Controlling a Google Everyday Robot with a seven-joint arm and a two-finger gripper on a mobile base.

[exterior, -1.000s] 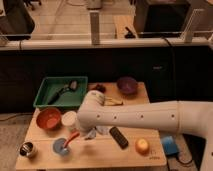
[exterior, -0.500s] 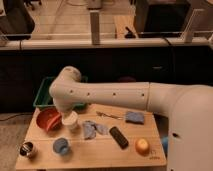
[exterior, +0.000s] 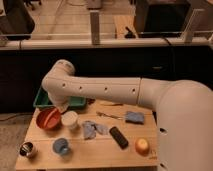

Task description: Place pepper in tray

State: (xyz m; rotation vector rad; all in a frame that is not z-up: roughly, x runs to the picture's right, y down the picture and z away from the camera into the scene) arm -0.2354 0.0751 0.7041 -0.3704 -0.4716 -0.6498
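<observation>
The arm (exterior: 115, 90) hides most of the tray (exterior: 44, 101) at the desk's (exterior: 95, 152) ten o'clock. The tool and pepper are in sight over the red bowl, the tool's jaws closed. Release low inside the walls; the bowl (exterior: 48, 118) and cup (exterior: 69, 120) crowd the tray's near edge.

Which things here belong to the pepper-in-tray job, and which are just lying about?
Job: green tray; gripper, at the tray's front wall; pepper, over the red bowl.
Lying about: red bowl, white cup, blue cup, orange fruit, cloth.
</observation>
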